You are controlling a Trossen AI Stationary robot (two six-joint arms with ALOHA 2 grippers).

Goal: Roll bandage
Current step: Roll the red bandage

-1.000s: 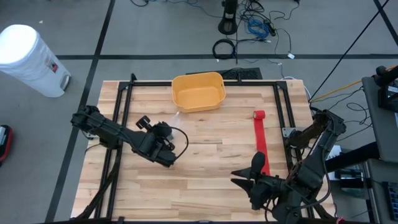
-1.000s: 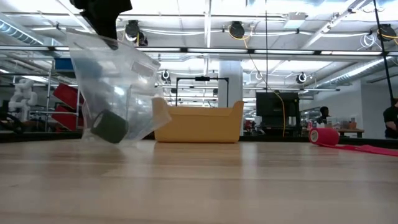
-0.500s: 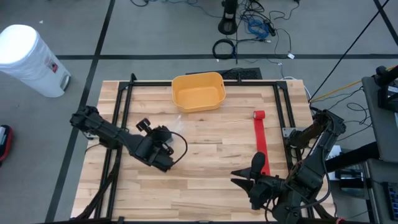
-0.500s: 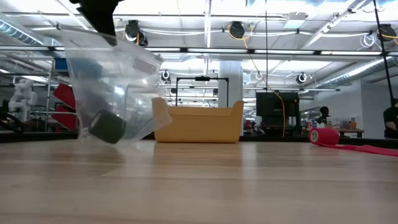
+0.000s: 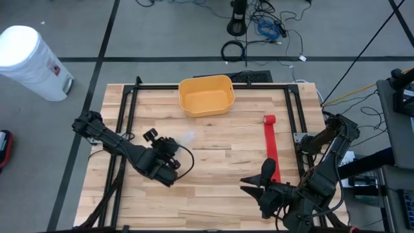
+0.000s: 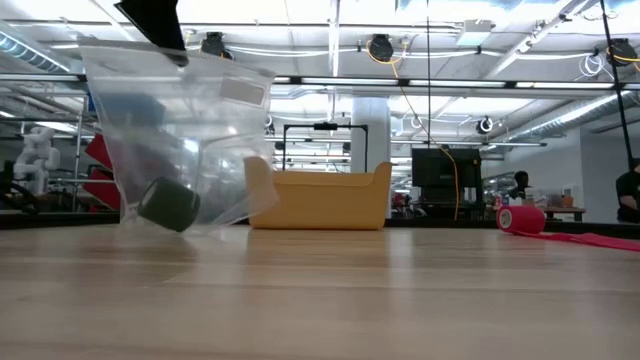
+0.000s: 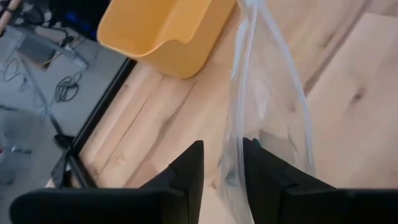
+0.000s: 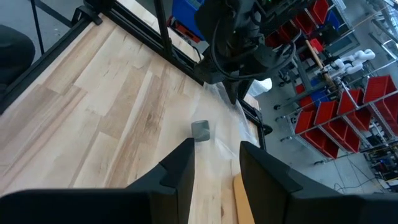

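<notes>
A wooden table [image 5: 213, 188] sits inside a black frame, seen from above, with two dark robot arms reaching in from its left and right sides.

The left gripper [image 7: 222, 163] hangs over the left half of the table, near the middle. Its wrist view shows the two fingers [image 7: 189, 167] a narrow gap apart, with the top edge of a clear plastic bag [image 6: 175, 140] running between them. Whether the fingers actually pinch the bag or have let it go, I cannot tell. In the low view the bag hangs upright from the gripper, bulging, its lower end at the table. A small dark roll [image 6: 168, 203] lies tilted inside the bag at its bottom.

A yellow bin [image 5: 206, 94] stands at the far edge of the table, near the centre, just beyond the bag.

The bandage [image 5: 271, 145] is red and lies on the right half of the table, well apart from the bag. It is mostly unrolled: a long flat strip runs from near the right gripper toward the far side, ending in a small rolled part [image 6: 520, 218] at its far end.

The right gripper [image 8: 216, 163] waits high over the near right of the table, beside the strip's near end. Its fingers stand apart with nothing between them.
</notes>
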